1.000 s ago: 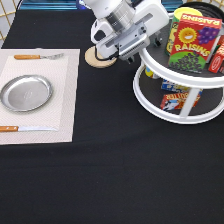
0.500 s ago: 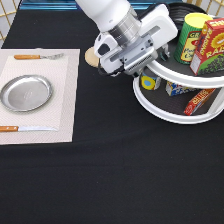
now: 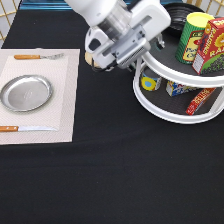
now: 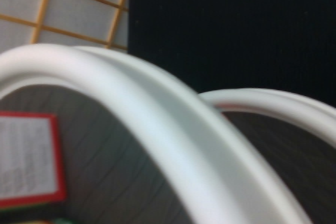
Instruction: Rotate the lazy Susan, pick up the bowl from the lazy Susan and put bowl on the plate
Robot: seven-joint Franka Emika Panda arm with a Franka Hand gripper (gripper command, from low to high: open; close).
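Observation:
The white two-tier lazy Susan (image 3: 170,112) stands at the exterior view's right. The glossy black bowl (image 3: 174,17) sits at the back of its top tier, behind a green can (image 3: 192,35) and a red box (image 3: 212,45). My gripper (image 3: 150,42) is at the Susan's upper left rim, just left of the bowl, and holds nothing that I can see. The silver plate (image 3: 25,92) lies empty on a beige placemat (image 3: 62,100) at the left. The wrist view shows the Susan's white rims (image 4: 150,115) from very close.
A fork (image 3: 37,56) and a knife (image 3: 25,129) lie above and below the plate. A wooden coaster (image 3: 88,57) peeks out behind the hand. A can and small boxes (image 3: 175,89) stand on the Susan's lower tier.
The Susan's top tier has turned: the red box went right, and the green can and the bowl came into view. My hand moved closer to its left rim.

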